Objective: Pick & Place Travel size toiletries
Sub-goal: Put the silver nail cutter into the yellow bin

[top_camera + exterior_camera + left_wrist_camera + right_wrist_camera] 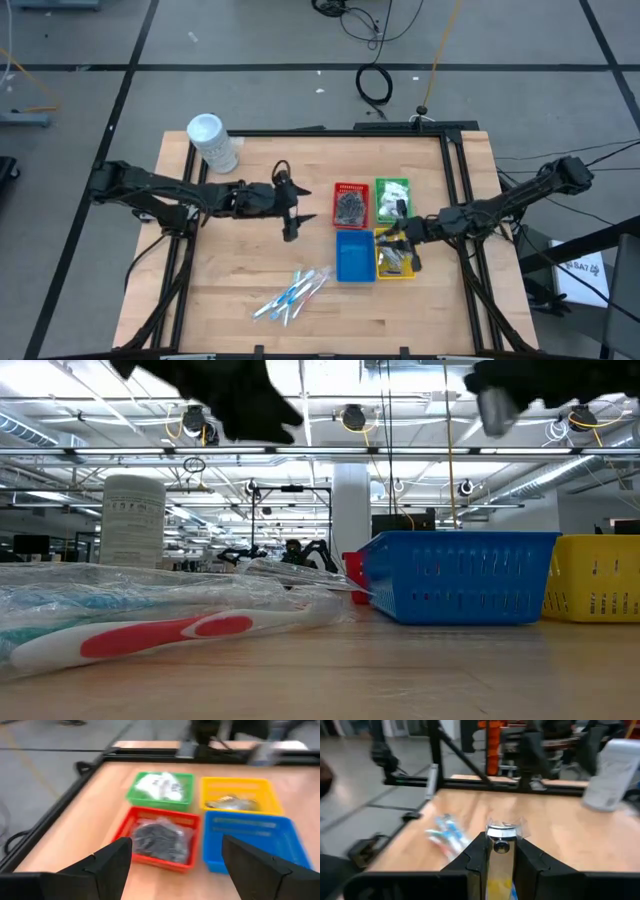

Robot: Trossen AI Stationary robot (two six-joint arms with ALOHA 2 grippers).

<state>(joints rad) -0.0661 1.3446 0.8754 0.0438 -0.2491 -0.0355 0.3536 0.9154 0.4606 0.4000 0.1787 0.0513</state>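
Right gripper [500, 851] over the yellow square tray [396, 262], pinched on 1 slim clear-wrapped stick [499, 865]: light, crinkly, slippery, best held mid-length. Left gripper [175, 865] wide open, empty, above bare tabletop [250, 260]. More wrapped sticks [292, 293] piled near the blue square tray [354, 256].

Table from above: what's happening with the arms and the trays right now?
The right gripper is over the yellow square tray, shut on a slim clear-wrapped item. The left gripper hangs open above bare wood, left of the red square tray. The blue square tray looks empty. More clear-wrapped blue-and-white sticks lie near the front edge.
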